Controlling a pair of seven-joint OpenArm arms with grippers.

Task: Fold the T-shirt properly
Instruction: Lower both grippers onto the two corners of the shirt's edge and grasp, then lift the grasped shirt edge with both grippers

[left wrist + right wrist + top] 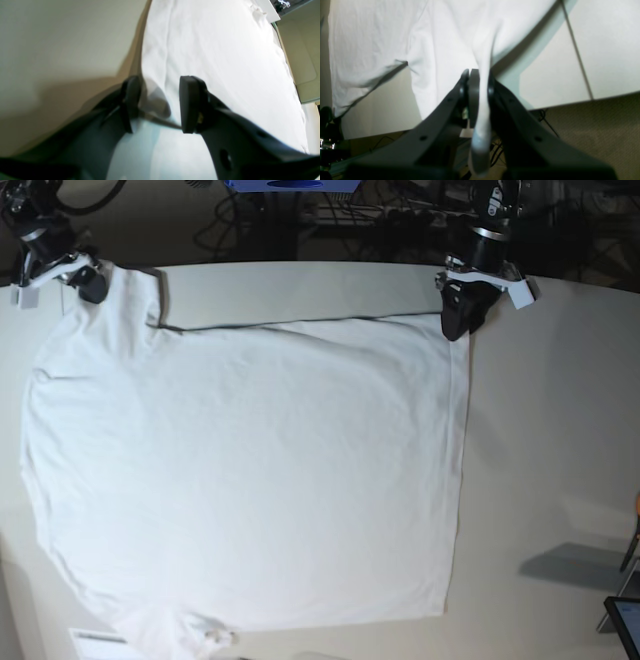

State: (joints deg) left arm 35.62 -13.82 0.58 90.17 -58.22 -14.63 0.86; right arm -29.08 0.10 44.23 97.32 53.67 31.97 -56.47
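Observation:
The white T-shirt (pixel 250 480) lies spread flat over the off-white table (pixel 550 430). In the base view my right gripper (pixel 90 283) is at the shirt's far left corner, by a sleeve. The right wrist view shows this right gripper (pixel 478 75) shut on a pinched fold of the T-shirt (pixel 370 37), which hangs stretched toward the table. My left gripper (pixel 462 325) stands at the far right corner of the shirt. In the left wrist view the left gripper (pixel 160 95) is open, its black fingers (pixel 190 105) apart around the edge of the T-shirt (pixel 212 50).
The table's far edge runs just behind both grippers, with cables and dark gear (pixel 400 210) beyond it. Brown carpet (pixel 595 125) shows below the table edge. A dark object (pixel 625 620) sits at the near right corner. Bare tabletop (pixel 62 50) lies beside the shirt.

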